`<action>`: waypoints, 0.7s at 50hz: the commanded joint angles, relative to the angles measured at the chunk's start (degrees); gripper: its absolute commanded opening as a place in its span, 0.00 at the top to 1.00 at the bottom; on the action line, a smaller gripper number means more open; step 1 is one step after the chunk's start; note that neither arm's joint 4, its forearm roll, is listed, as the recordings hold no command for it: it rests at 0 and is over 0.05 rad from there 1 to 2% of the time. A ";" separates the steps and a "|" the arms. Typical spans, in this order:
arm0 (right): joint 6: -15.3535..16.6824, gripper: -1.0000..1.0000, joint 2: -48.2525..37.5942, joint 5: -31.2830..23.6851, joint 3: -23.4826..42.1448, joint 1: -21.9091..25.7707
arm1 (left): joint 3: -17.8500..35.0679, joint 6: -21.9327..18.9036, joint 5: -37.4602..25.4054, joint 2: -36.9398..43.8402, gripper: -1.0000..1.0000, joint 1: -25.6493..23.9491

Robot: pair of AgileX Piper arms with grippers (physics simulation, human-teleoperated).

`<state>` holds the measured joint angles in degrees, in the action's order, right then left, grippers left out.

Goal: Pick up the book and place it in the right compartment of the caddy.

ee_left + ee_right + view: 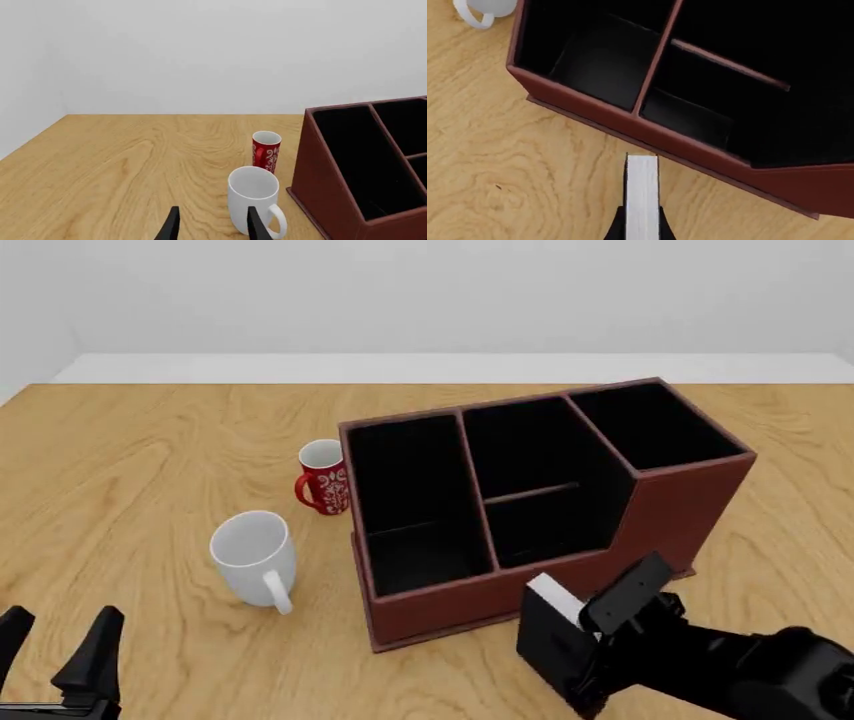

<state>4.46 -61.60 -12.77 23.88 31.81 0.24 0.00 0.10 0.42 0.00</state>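
Right gripper [587, 665], nearest the front camera at lower right: fingers clamped on the black book [550, 645], white page edge up, held just in front of the caddy's [534, 590] low front wall and outside every compartment. Left gripper [56, 645], lower left: fingers spread apart, holding nothing, above the wooden table [147, 460]. Caddy, reddish-brown with black lining, tall right compartment [654, 425] at its far right end; white mug [254, 558] and red patterned mug [323, 478] stand apart to its left.
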 commanded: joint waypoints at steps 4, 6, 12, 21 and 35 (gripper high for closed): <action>-2.39 1.00 6.09 -11.50 1.76 0.37 | 0.00 0.00 0.00 0.00 0.00 0.00; -2.24 1.00 7.31 -13.15 2.20 0.21 | 0.00 0.00 0.00 0.00 0.00 0.00; -2.66 1.00 10.58 -18.15 4.35 -0.28 | 0.00 0.00 0.00 0.00 0.00 0.00; -3.82 1.00 13.59 -23.13 7.86 -0.37 | 0.00 0.00 0.00 0.00 0.00 0.00; -4.69 1.00 19.20 -33.63 17.78 -3.89 | 0.00 0.00 0.00 0.00 0.00 0.00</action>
<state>1.35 -46.45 -39.43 34.91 29.94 0.24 0.00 0.10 0.42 0.00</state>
